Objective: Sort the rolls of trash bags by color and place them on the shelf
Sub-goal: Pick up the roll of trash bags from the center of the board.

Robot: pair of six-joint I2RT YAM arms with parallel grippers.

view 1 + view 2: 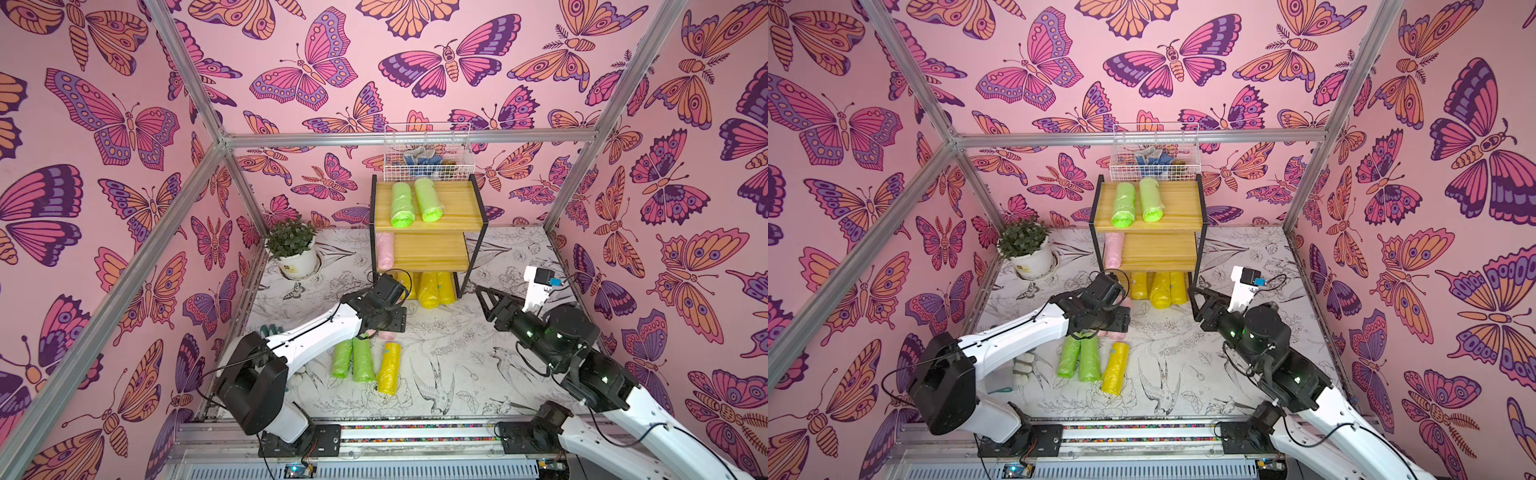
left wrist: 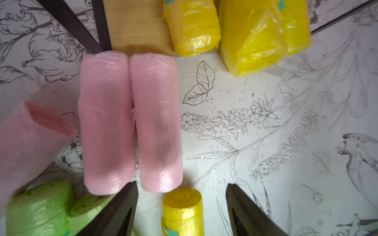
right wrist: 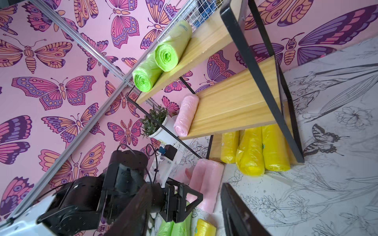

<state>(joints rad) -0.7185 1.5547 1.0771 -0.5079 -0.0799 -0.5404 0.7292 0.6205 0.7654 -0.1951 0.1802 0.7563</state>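
The shelf [image 1: 457,203] holds two green rolls [image 1: 402,205] on its top board, one pink roll [image 1: 385,250] on the middle board and three yellow rolls [image 1: 430,289] at the bottom. On the table lie two green rolls [image 1: 353,359] and a yellow roll [image 1: 389,368]. Three pink rolls [image 2: 106,122] lie in front of the shelf, two of them side by side. My left gripper [image 2: 181,185] hangs open over the near ends of that pair, holding nothing. My right gripper [image 1: 486,301] is open and empty in the air, right of the shelf's foot.
A potted plant [image 1: 291,245] stands left of the shelf. A white wire basket [image 1: 428,153] with cloths sits behind the top board. A pale coiled object [image 1: 1023,365] lies under the left arm. Aluminium posts and patterned walls close in the table.
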